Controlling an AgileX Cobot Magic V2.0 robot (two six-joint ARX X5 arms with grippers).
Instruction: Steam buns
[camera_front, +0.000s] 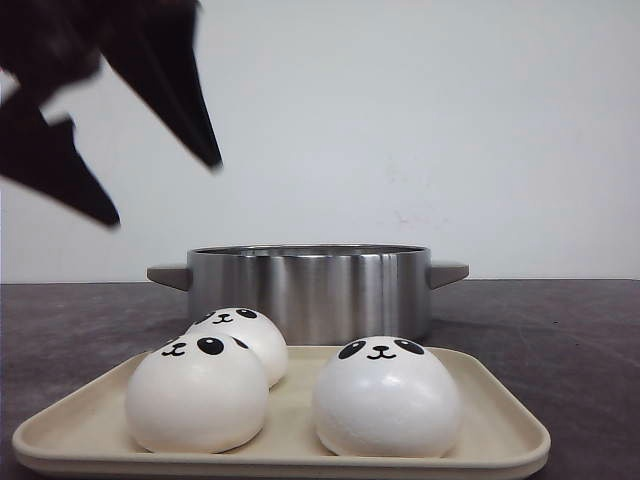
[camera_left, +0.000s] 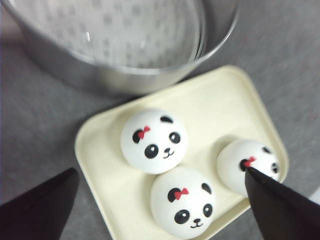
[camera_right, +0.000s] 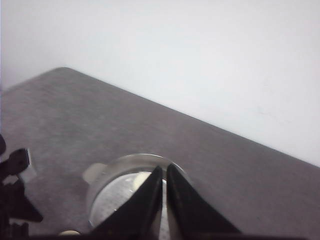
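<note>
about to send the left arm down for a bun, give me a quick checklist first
1. left gripper open: ok, jaws spread wide.
2. Buns reachable: ok, three buns sit uncovered on the tray.
3. Gripper centred on one bun: not ok, one fingertip overlaps the outer bun's edge.
4. Pot open to receive: ok, no lid.
5. Fourth bun already in pot: cannot tell.
6. right gripper clear of the tray: ok, shut and above the pot.
</note>
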